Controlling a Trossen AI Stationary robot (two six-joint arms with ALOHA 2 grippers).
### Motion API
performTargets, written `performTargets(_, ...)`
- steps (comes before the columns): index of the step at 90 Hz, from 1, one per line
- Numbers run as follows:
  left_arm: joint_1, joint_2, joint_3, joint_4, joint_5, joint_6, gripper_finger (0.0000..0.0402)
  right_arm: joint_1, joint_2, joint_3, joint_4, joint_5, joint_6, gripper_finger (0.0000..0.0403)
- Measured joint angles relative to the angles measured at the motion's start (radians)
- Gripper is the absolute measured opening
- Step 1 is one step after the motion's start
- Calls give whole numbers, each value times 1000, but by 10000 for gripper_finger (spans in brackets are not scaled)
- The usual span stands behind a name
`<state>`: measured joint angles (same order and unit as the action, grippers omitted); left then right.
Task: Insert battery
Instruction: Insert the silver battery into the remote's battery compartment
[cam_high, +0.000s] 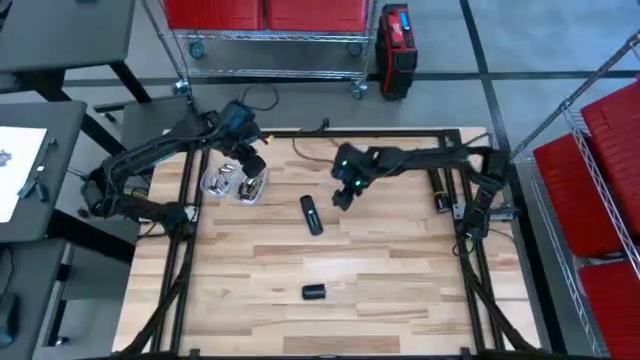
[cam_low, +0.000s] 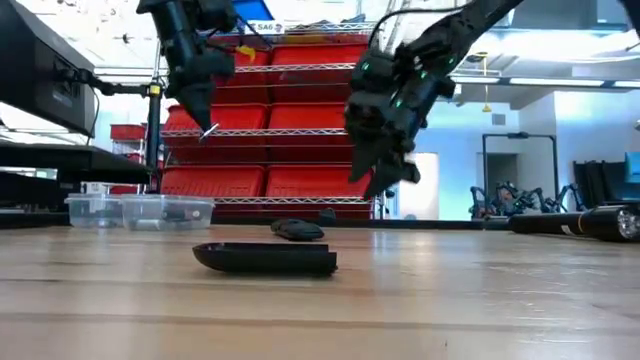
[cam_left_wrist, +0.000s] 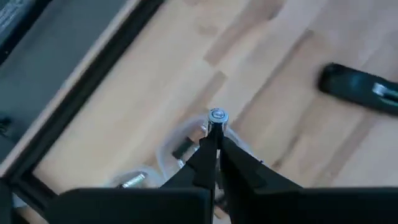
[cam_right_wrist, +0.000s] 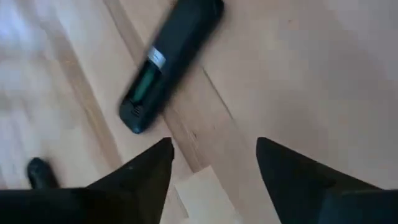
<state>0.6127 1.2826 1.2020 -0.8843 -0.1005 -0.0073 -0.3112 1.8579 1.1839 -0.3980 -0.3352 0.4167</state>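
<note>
Pinched shut on a battery (cam_left_wrist: 216, 116) between the left fingers (cam_left_wrist: 202, 158), held high over the clear tubs (cam_high: 233, 183), apparently ready for carrying to the remote (cam_high: 312, 214). Spread wide and empty, the right fingers (cam_right_wrist: 148, 171), hanging just above that remote on the tabletop (cam_high: 400, 280), probably to steady it. Inside the tubs, a few more batteries (cam_left_wrist: 132, 181). Nearer the front edge, apart, a small dark cover (cam_high: 315, 292).

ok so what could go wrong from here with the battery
The left pincer pinches the battery only by its end, so it could slip or tilt on the way over. The remote lies loose on the table; pressing the battery in may push it aside, since the open right pincer hovers above it, not holding it.
</note>
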Motion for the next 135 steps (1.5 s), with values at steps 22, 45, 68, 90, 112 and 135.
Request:
performTargets(22, -133, -1, 31, -72, 1, -171, 0, 76, 94, 0, 205, 12, 162, 216)
performTargets(45, -227, -1, 33, -198, 1, -140, 0, 154, 95, 5, 279, 238, 230, 204)
performTargets(68, -271, -1, 33, -216, 0, 8, 0, 257, 95, 19, 221, 469, 314, 190)
performTargets(90, -293, -1, 33, -214, 0, 126, 0, 284, 95, 19, 228, 568, 370, 177)
performTargets(112, -309, -1, 33, -214, 0, 168, 0, 295, 152, 21, 312, 572, 490, 172)
performTargets(135, -312, -1, 33, -214, 0, 185, 0, 298, 174, 23, 260, 571, 495, 162)
